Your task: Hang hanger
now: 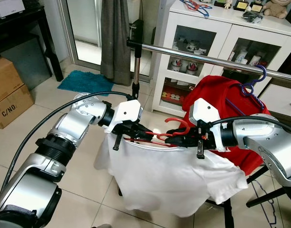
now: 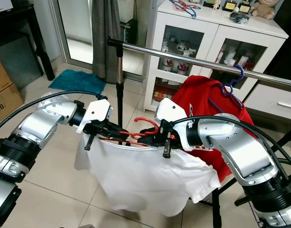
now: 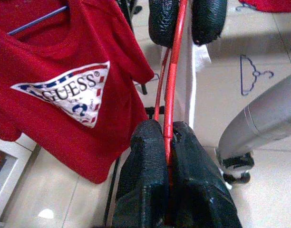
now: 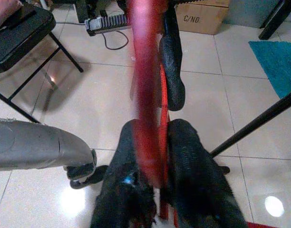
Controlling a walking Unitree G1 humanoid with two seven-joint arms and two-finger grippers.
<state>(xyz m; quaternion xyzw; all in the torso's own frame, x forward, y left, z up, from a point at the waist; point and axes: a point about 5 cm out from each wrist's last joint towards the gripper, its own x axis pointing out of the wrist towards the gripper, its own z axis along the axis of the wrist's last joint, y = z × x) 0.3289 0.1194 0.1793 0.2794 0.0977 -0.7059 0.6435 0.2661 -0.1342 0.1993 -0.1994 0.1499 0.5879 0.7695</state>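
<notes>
left eye view: red hanger [image 1: 170, 134] clamped between left hand [image 1: 134, 132], right hand [image 1: 190, 140].

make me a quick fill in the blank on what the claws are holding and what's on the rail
1. Both claws, the left claw and the right claw, are shut on a ____ hanger.
2. The shirt draped on that hanger is ____.
3. A red shirt already hangs from the metal rail on a ____ hanger.

Missing words: red; white; blue
</notes>
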